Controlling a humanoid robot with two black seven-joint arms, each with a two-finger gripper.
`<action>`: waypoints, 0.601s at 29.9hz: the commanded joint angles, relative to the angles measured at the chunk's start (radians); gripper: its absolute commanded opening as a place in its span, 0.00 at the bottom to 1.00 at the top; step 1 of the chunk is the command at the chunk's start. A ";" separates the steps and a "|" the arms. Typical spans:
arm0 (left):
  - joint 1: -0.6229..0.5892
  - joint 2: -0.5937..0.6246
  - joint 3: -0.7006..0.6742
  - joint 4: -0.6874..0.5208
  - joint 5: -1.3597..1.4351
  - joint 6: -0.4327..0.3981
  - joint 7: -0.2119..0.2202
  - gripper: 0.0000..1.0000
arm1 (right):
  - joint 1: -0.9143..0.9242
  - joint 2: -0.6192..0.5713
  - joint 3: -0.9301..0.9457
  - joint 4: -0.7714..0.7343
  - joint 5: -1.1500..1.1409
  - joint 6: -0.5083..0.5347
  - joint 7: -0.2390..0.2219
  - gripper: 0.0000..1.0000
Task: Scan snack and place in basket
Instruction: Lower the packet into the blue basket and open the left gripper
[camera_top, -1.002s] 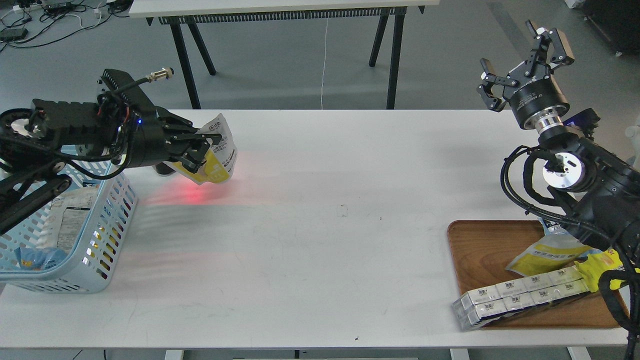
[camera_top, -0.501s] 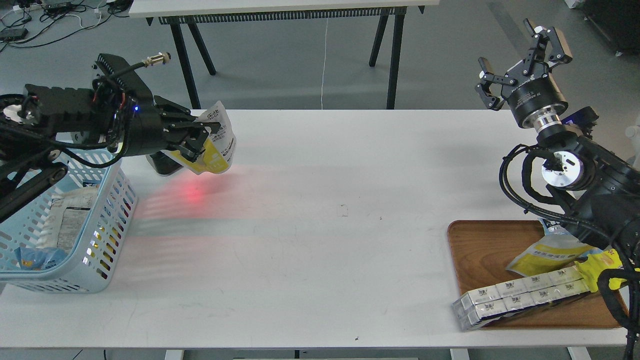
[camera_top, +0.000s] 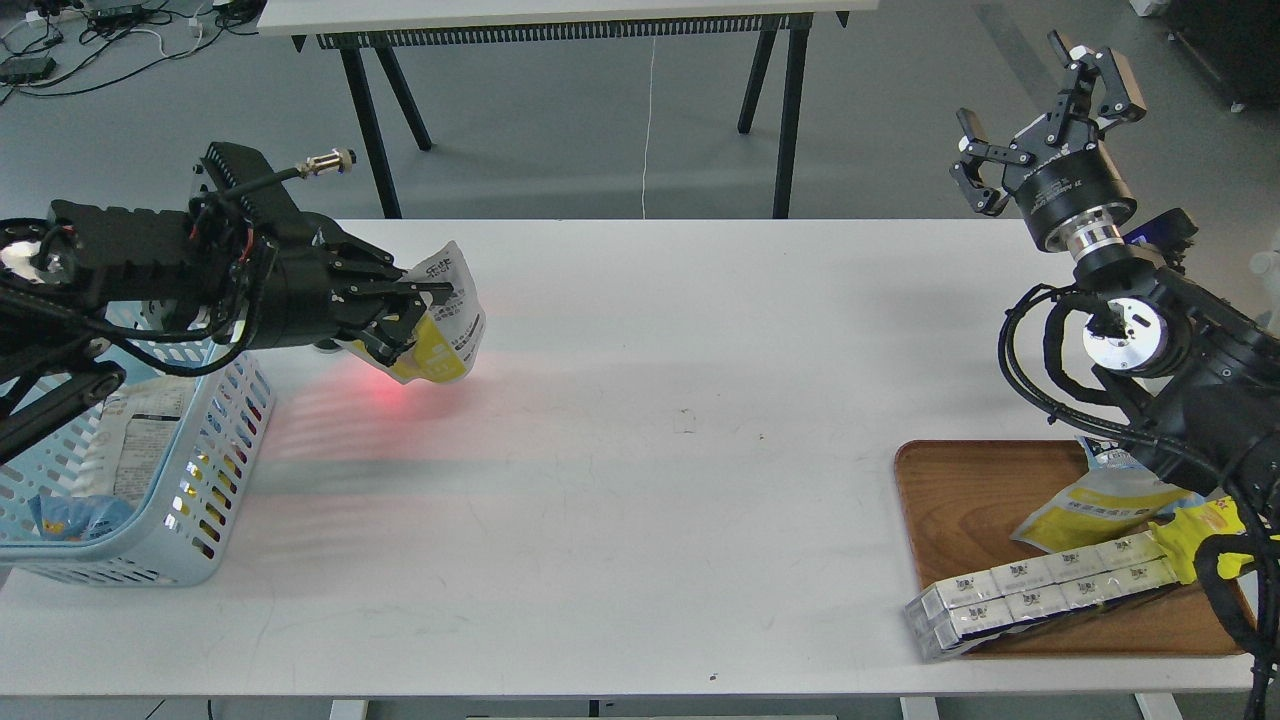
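While my left gripper (camera_top: 405, 315) pinches the snack (camera_top: 445, 325) (far-left corner), a loose hold could miss the basket (camera_top: 215, 420).

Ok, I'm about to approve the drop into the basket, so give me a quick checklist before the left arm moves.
1. Left gripper shut on the snack: ok.
2. Snack lifted off the table: ok.
3. Red scanner glow under the snack: ok; scan registered: cannot tell.
4. Snack over the basket: not ok, it hangs right of the rim.
5. Room in the basket: ok.
6. Right gripper open, raised, far away: ok.
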 joint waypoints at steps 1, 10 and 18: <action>-0.002 0.095 -0.026 -0.064 0.000 0.007 -0.005 0.00 | -0.001 0.000 -0.001 0.001 0.000 0.000 0.000 0.99; 0.000 0.413 -0.066 -0.180 -0.146 0.042 -0.086 0.00 | -0.001 0.000 0.000 0.002 0.000 0.000 0.000 0.99; 0.003 0.563 -0.020 -0.116 -0.206 0.083 -0.090 0.00 | -0.001 0.000 -0.001 0.004 0.000 0.000 0.000 0.99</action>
